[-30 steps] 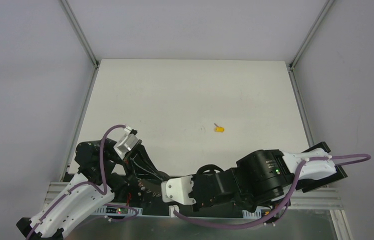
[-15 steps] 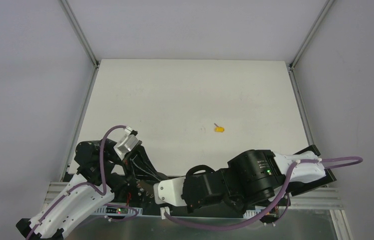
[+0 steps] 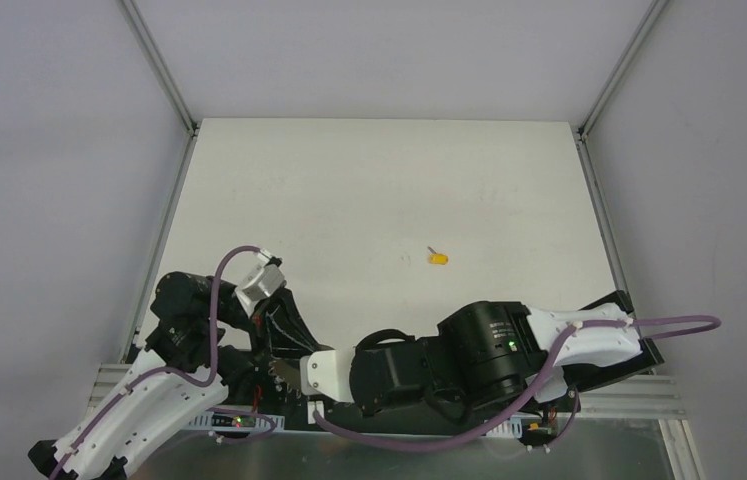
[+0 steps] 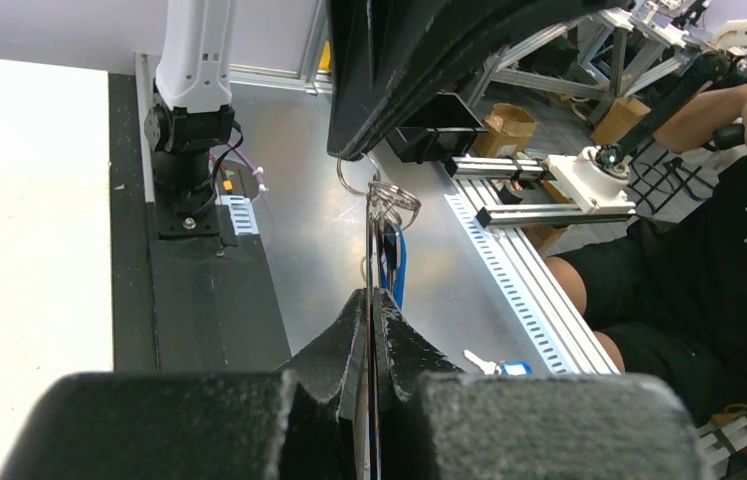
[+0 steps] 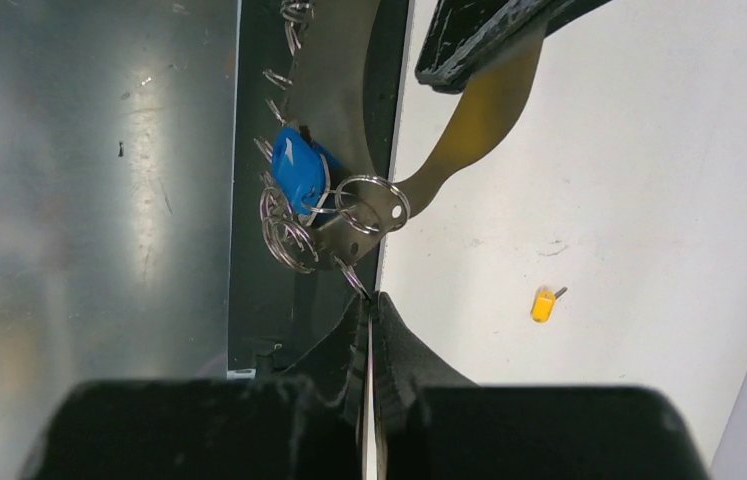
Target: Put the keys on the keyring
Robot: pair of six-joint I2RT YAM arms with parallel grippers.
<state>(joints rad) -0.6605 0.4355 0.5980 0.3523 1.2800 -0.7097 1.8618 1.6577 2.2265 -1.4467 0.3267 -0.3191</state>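
Right wrist: right end effector [image 5: 369, 308] pinching keyring [image 5: 349, 225] edge; left end effector [image 4: 371, 302] pinching it too; yellow key [image 5: 543, 305] well apart.

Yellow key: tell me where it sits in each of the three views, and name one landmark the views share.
Top external: the yellow key lies alone, a little right of centre, on the white table.
Left wrist: not in it.
Right wrist: lower right, on the bare tabletop.
Shared landmark: the white table, which fills the middle of the top view, the left edge of the left wrist view and the right side of the right wrist view.
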